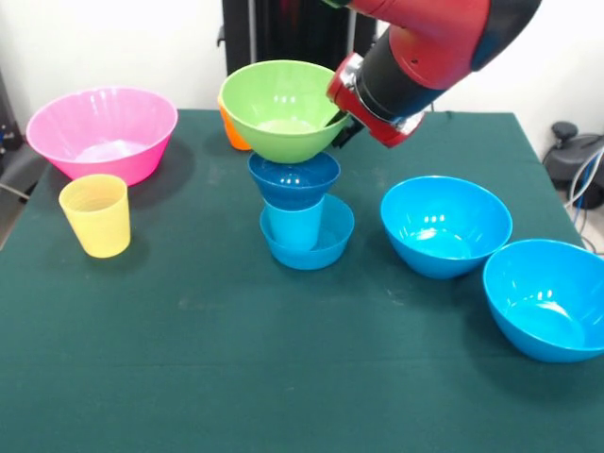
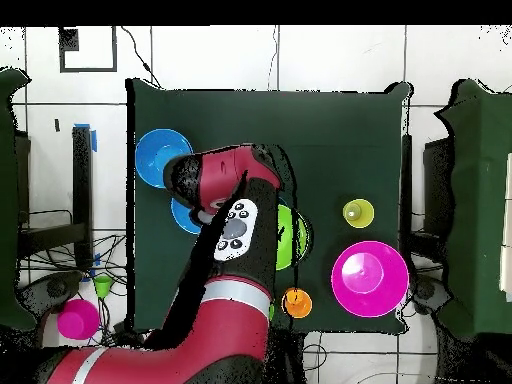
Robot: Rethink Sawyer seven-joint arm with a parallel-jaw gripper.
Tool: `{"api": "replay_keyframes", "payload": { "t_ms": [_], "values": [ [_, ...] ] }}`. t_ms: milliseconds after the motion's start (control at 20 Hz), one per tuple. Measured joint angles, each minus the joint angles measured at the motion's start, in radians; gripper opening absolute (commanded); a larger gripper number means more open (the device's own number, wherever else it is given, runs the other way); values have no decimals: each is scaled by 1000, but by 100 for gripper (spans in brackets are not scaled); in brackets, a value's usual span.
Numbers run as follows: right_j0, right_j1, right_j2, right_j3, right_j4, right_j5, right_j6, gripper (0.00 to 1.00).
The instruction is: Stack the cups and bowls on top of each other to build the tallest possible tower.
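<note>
At the middle of the dark green table [image 1: 283,377] stands the tower [image 1: 294,170]: a small glossy blue plastic bowl [image 1: 330,241] at the bottom holds a light blue translucent plastic tumbler [image 1: 293,226], on which sits a second small blue bowl [image 1: 294,179], and a lime green glossy plastic bowl [image 1: 281,109] is held just above it, tilted a little. All the bowls look empty.

The red and black arm [image 1: 415,47] reaches in from one o'clock, its gripper [image 1: 342,127] at the lime bowl's rim at the three o'clock side. The black fingers show at the rim, and the claw is closed on it, holding the bowl.

At ten o'clock from the tower lies a big pink ribbed plastic bowl [image 1: 102,132]; a yellow translucent plastic tumbler [image 1: 95,215] stands just in front of it. An orange tumbler [image 1: 231,132] peeks out behind the lime bowl. At four o'clock two large bright blue plastic bowls [image 1: 445,225] [image 1: 545,297] sit side by side, nearly touching. In the overhead view the arm covers most of the tower.
</note>
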Motion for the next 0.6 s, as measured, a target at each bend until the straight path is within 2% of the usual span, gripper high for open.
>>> {"api": "replay_keyframes", "payload": {
  "t_ms": [600],
  "values": [
    [5,31,-15,0,13,-21,0,0]
  ]
}}
